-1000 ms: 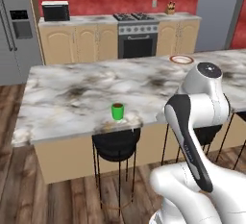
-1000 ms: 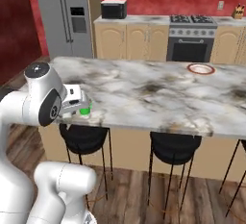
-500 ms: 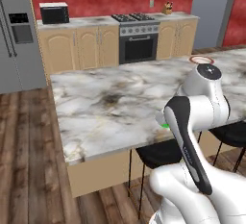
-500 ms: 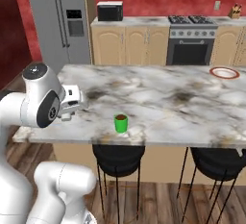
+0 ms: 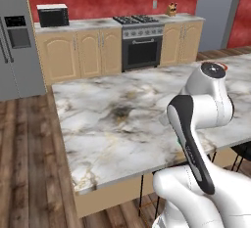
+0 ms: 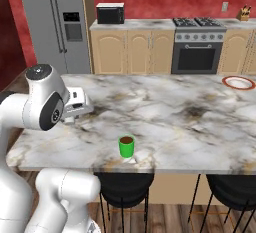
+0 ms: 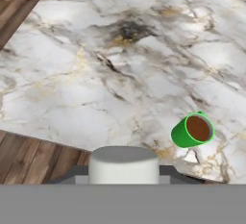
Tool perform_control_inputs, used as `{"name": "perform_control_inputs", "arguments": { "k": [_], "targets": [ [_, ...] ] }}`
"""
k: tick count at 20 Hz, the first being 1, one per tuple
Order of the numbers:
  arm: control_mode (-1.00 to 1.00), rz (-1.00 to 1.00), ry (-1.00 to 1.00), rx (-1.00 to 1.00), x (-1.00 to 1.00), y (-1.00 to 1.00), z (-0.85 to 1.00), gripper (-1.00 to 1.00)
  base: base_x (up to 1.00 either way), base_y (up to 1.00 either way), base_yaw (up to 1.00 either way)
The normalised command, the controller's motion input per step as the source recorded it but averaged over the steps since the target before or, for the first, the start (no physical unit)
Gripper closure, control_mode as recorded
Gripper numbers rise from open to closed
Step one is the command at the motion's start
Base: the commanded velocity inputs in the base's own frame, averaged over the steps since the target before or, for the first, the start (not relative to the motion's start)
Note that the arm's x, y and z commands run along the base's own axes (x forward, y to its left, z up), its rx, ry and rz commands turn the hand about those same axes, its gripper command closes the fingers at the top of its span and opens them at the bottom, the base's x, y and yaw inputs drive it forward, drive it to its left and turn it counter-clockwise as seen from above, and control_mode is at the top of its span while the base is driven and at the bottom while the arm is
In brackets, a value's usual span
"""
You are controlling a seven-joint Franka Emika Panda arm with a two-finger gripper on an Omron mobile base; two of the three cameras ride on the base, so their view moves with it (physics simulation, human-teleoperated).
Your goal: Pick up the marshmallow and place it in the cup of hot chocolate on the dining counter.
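The gripper point(image 7: 124, 177) sits at the bottom centre of the hand view, closed nearly all the way on the marshmallow point(image 7: 124, 164), the pale stubby block that rises between its dark tips. The cup of hot chocolate point(image 7: 193, 130) lies to the lower right of that view, brown liquid showing in its green rim, and in the right base view the same cup point(image 6: 126, 146) stands near the front edge of the dining counter point(image 6: 165, 112), lower centre of the frame, with the hand at the left, well apart from it. The main risk, as I judge it, is a release off target: the cup mouth is small and the marshmallow is not yet above it, so letting go early would drop the block on the marble, where it could roll off the near edge. A low sideways approach could also knock the light cup over and spill it. Compared with half a second ago, the whole scene has slid across both base views, which is the base driving, not the things moving: the cup sits more toward the centre of the right base view, and the red-rimmed plate point(image 6: 239, 82) has drawn closer to the right edge.
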Motion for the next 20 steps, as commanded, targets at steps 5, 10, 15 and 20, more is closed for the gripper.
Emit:
{"name": "perform_control_inputs", "arguments": {
  "k": [5,10,15,20],
  "targets": [
    [1.00,0.00,0.00,0.00,0.00,0.00,0.00,1.00,0.00,0.00,0.00],
    [1.00,0.00,0.00,0.00,0.00,0.00,0.00,1.00,0.07,0.00,0.00],
    [-1.00,0.00,0.06,0.00,0.29,0.00,-0.04,1.00,0.06,0.00,0.00],
    [-1.00,0.00,0.13,0.00,0.34,-0.01,-0.09,1.00,0.00,0.00,0.00]
  ]
}}
